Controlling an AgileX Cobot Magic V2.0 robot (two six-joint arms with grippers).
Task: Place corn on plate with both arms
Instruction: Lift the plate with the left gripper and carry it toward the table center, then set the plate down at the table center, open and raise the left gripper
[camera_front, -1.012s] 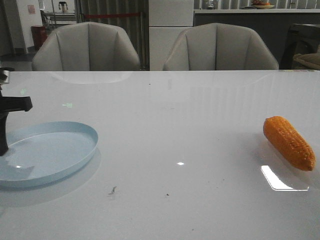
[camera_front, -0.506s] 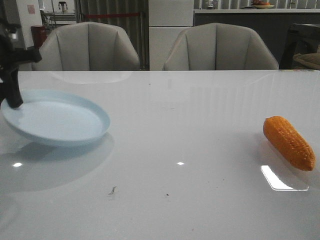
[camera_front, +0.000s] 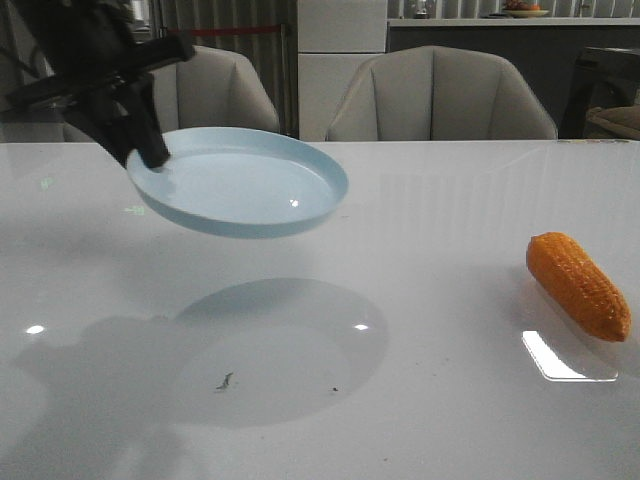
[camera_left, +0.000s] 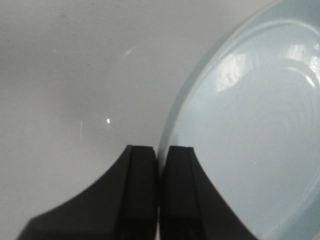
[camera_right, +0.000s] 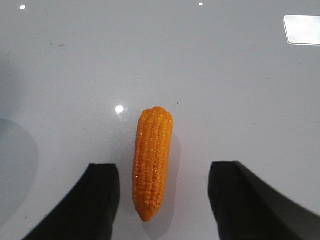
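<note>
Right jaws spread, corn (camera_right: 152, 162) lying beyond them, untouched

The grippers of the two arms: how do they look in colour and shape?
Both are black. The left gripper has two flat, squared fingers with curved outer edges. The right gripper has two broad, matte fingers. No markings are visible.

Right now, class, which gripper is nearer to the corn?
Right. The right gripper hangs open well above the table, slanted towards the corn. The left gripper is far across the table, pinching the plate rim.
</note>
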